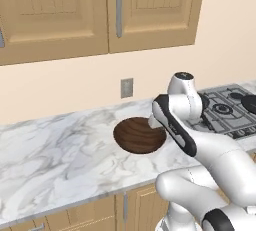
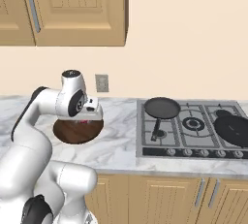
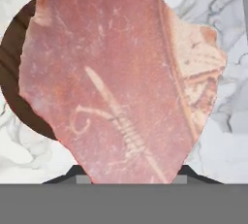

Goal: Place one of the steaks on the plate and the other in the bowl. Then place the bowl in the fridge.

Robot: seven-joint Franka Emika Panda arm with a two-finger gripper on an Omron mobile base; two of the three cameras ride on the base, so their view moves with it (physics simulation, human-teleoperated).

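We see the marble counter (image 1: 55,150) across the left base view's middle, the bowl (image 1: 136,135) at its centre. Our gripper (image 3: 130,179), low in the hand view, clamps a red steak (image 3: 116,82) above the bowl.

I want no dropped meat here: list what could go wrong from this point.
1. In the hand view the steak hangs from the gripper, and part of it lies past the bowl rim, over the marble counter; released now, it may land half out.
2. The bowl sits near the stove; a descending arm might nudge it.
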